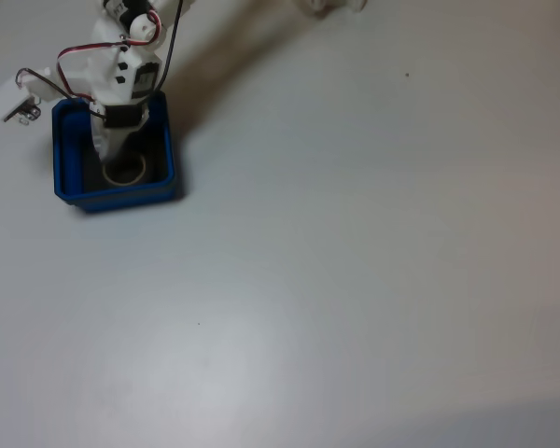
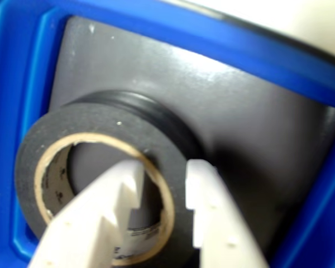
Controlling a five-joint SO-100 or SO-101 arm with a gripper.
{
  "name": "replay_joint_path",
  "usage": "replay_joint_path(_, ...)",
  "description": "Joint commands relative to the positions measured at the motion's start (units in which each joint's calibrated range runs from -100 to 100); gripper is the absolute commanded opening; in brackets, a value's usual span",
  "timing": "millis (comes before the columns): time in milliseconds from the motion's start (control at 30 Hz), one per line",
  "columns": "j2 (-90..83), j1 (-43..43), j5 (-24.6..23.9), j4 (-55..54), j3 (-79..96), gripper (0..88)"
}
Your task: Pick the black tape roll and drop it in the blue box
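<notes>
A: Where is the roll [image 2: 100,167]?

B: Inside the box [image 2: 173,30]. In the wrist view it sits over the dark floor, blue rim on the far side and to the left. In the fixed view the pale core ring [image 1: 123,172] shows low in the box [image 1: 112,198], near the front wall.

A: Does the gripper [image 2: 162,192] have it?

B: No, I judge not. One white finger [image 2: 109,206] is inside the core, the other [image 2: 209,212] is outside the black wall, and the gap between them is wider than the wall. So the jaws stand partly open around one side of the ring, not clamped on it.

A: Is the roll lying on the floor or hanging?

B: Not hanging. It looks tilted towards the camera, with a dark shadow just behind it, so it may be resting on one edge.

A: Which step, then?

B: The drop. The carry looks done; the arm [image 1: 121,84] reaches down into the box from the far side in the fixed view.

A: And the next move?

B: Spread the fingers further so the inner one keeps clear of the core, then lift straight up. The inner finger could drag the roll back out if it catches the cardboard, so open well before rising, and clear the rim on the way.
</notes>
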Motion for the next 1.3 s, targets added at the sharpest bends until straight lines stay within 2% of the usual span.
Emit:
replay_joint_path(0,-5.6,-1.0,0.5,-1.1,-4.0,1.5)
replay_joint_path(267,-7.0,-2.7,0.5,-1.1,-4.0,1.5)
replay_joint_path(667,-23.2,-3.4,0.6,-1.1,-4.0,1.5)
replay_joint_path(1000,-24.9,-20.5,3.6,-0.9,-3.5,1.5)
replay_joint_path(1267,-24.9,-33.9,3.8,-0.8,-3.5,1.5)
